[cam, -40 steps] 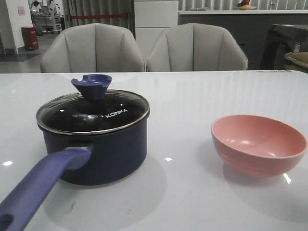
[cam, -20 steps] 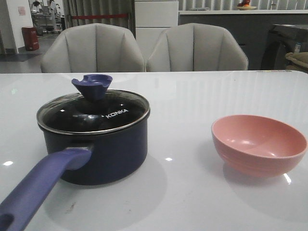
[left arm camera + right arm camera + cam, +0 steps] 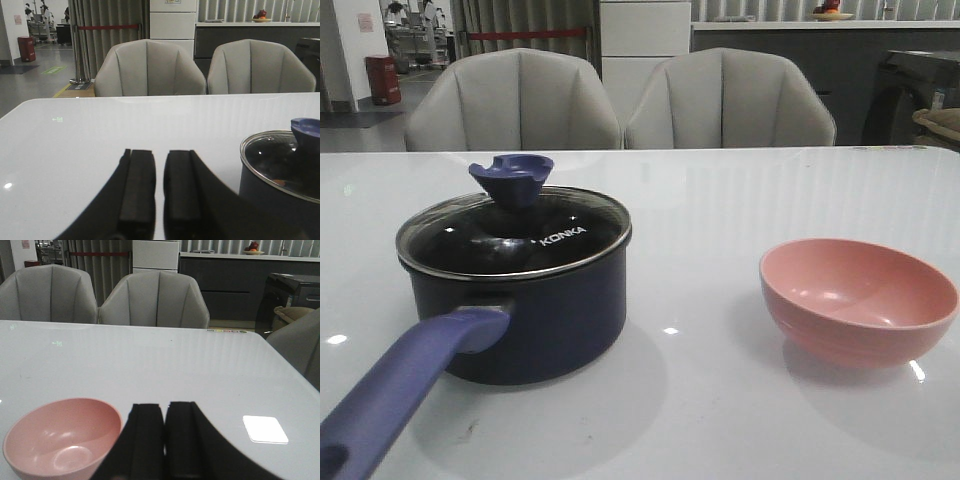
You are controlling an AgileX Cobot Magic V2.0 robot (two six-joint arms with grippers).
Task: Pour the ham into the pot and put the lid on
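Note:
The dark navy pot (image 3: 545, 320) stands on the left of the white table, its long purple-blue handle (image 3: 400, 385) pointing to the near left. The glass lid (image 3: 520, 235) with the blue knob (image 3: 512, 178) sits flat on the pot's rim. A small orange bit of ham (image 3: 279, 183) shows through the glass; the rest is hidden. The pink bowl (image 3: 857, 300) on the right is empty. Neither gripper shows in the front view. My left gripper (image 3: 160, 155) is shut on nothing, left of the pot (image 3: 265, 200). My right gripper (image 3: 165, 407) is shut, beside the bowl (image 3: 60, 440).
Two grey chairs (image 3: 512, 100) (image 3: 728, 100) stand behind the table's far edge. The glossy table top (image 3: 720, 210) stretches between pot and bowl. A dark cabinet (image 3: 295, 295) stands off the table's right side.

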